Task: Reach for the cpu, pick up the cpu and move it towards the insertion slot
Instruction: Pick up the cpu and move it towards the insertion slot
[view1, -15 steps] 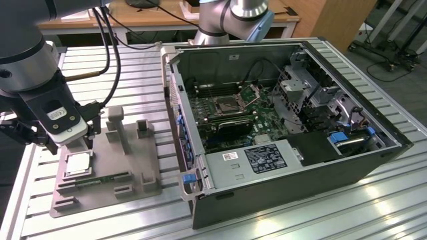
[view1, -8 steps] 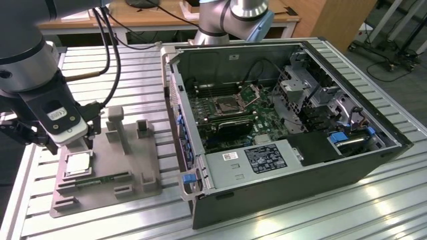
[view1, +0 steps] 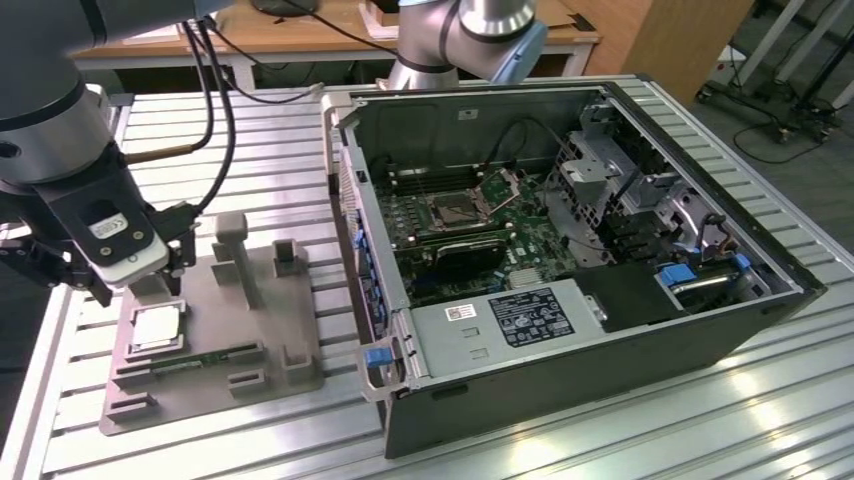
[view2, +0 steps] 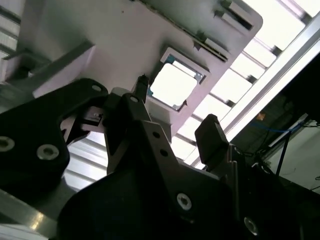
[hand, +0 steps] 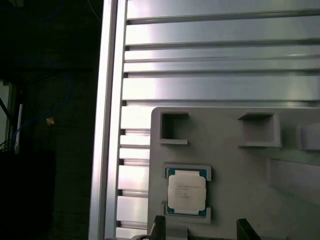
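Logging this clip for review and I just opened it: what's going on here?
The arm's gripper hangs open just above the cpu, which lies flat in its pocket on the grey holder tray. Nothing is gripped yet. The insertion slot is inside the open computer case, which stands to the exterior view's right of the tray.

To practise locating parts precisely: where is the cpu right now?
The cpu lies in a square pocket of the grey holder tray at the exterior view's left, with the green memory stick beside it and the open gripper close above.
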